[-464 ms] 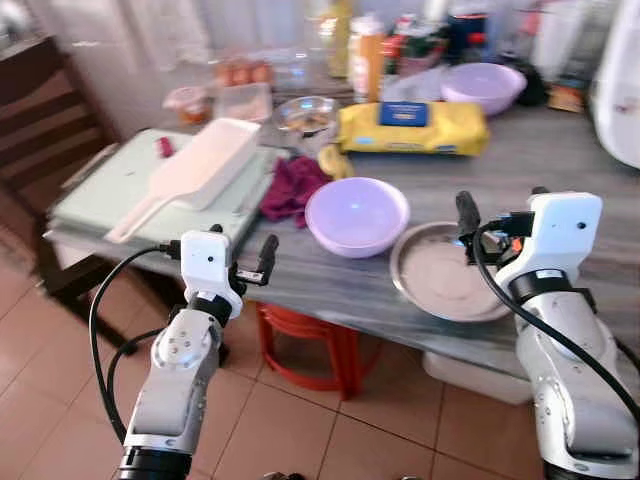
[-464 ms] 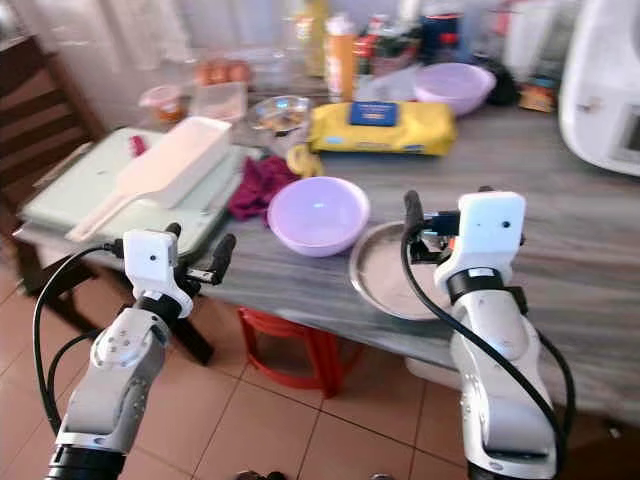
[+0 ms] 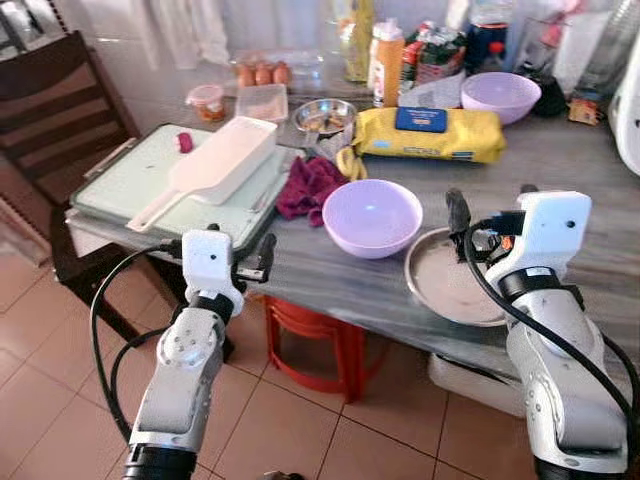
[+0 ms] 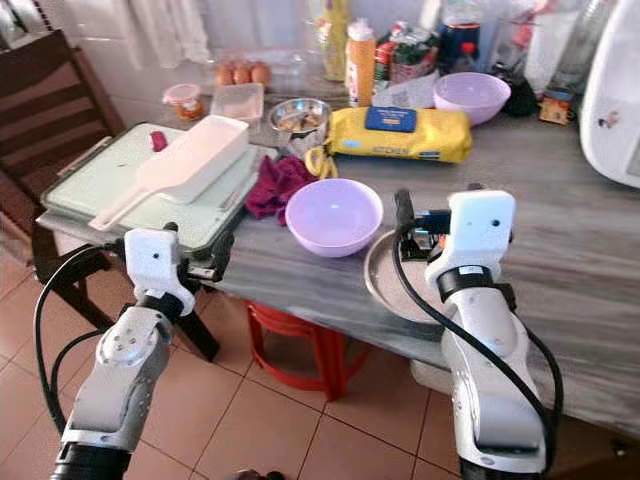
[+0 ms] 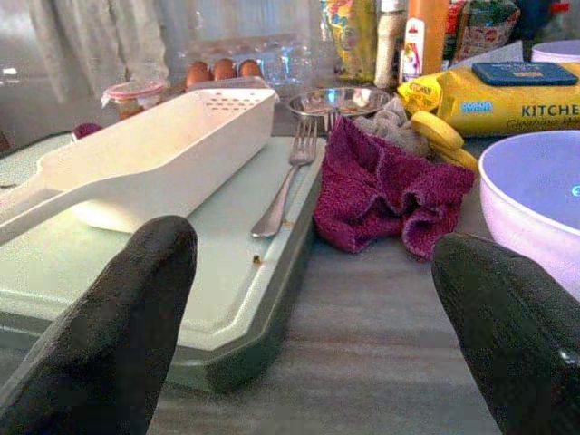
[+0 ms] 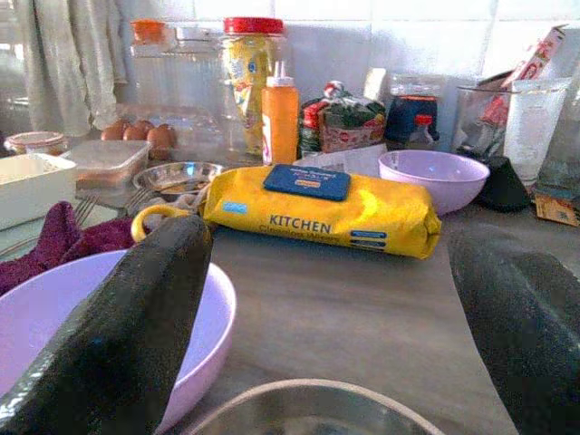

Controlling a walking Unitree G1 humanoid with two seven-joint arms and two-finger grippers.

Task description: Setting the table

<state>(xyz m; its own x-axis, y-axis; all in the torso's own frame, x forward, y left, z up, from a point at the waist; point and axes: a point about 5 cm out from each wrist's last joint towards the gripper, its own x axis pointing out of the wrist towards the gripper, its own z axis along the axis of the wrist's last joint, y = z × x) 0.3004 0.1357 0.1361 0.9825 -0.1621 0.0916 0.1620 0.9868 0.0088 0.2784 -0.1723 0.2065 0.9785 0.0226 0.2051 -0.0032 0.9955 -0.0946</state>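
A lilac bowl [image 3: 371, 215] stands near the front edge of the grey table [image 3: 330, 275], with a round metal plate [image 3: 455, 285] to its right. A fork [image 5: 285, 186] lies on the pale green board [image 3: 130, 185], beside a white slotted scoop [image 3: 215, 165]. My left gripper [image 5: 313, 263] is open and empty, level with the table's front edge and facing the board and a maroon cloth [image 3: 310, 185]. My right gripper [image 6: 331, 263] is open and empty, low over the near side of the plate, with the lilac bowl on its left.
At the back are a yellow pack of kitchen wipes [image 3: 430, 133], a second lilac bowl [image 3: 500, 95], a small steel bowl [image 3: 325, 113], eggs [image 3: 262, 73], jars and bottles. A dark wooden chair [image 3: 60, 100] stands on the left. A red stool [image 3: 320, 335] sits under the table.
The whole picture has shifted and sharpened, so the camera moved. Both grippers keep the same open pose by the table edge and over the plate.
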